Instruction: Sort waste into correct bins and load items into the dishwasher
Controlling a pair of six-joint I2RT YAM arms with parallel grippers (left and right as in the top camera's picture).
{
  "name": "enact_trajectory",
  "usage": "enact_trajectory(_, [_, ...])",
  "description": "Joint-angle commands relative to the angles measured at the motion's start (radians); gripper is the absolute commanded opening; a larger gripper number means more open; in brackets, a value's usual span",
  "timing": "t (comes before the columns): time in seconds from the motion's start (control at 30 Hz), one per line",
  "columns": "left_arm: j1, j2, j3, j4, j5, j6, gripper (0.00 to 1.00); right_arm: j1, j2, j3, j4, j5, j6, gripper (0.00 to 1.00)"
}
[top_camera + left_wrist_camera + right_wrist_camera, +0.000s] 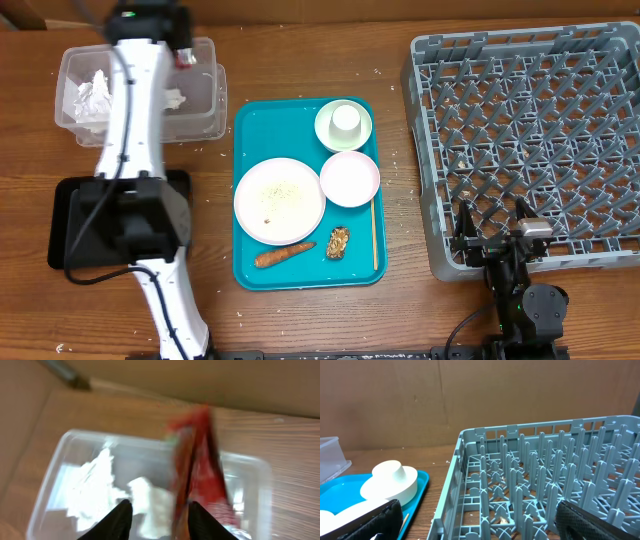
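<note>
My left gripper (178, 45) hangs over the clear tub (205, 105) at the back left. In the left wrist view its fingers (157, 522) are apart. The blurred red-and-white wrapper (197, 460) is just past the right finger, over the tub (60, 460), which holds white napkins (97, 485). The teal tray (250, 130) carries the large plate (279, 200) with rice grains, the small bowl (350, 178), the cup (346, 120) in the green-rimmed bowl (326, 135), a chopstick (375, 235), the carrot piece (284, 256) and the brown lump (338, 242). My right gripper (495, 240) is wide open (480, 520) at the dish rack's (530, 130) front left corner.
The black tray (62, 225) lies at the left, partly under my left arm. A cardboard wall stands behind the table. In the right wrist view the rack's pegs (545, 475) fill the right, and the cup and bowl (390, 480) sit at the left.
</note>
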Motion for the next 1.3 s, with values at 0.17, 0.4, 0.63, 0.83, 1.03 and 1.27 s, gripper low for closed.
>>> enact_trajectory(0.17, [0.101,-0.008,0.007,-0.074,0.287,-0.083,1.0,0.002,-0.01,-0.011,0.006,0.0,-0.001,1.0])
enact_trajectory(0.4, [0.097,-0.008,0.007,-0.192,0.475,-0.075,1.0,0.002,-0.01,-0.011,0.006,0.0,-0.001,1.0])
enact_trajectory(0.63, [0.024,-0.008,0.007,-0.333,0.847,0.163,1.0,0.002,-0.01,-0.011,0.006,-0.001,-0.001,1.0])
enact_trajectory(0.83, [-0.097,-0.008,0.007,-0.363,0.833,0.172,1.0,0.002,-0.01,-0.011,0.006,0.0,-0.001,1.0])
enact_trajectory(1.03, [-0.229,-0.004,0.007,-0.351,0.832,0.172,0.98,0.002,-0.01,-0.011,0.006,0.0,-0.001,1.0])
enact_trajectory(1.27, [-0.367,0.01,0.007,-0.406,0.665,0.165,1.0,0.002,-0.01,-0.011,0.006,0.0,-0.001,1.0])
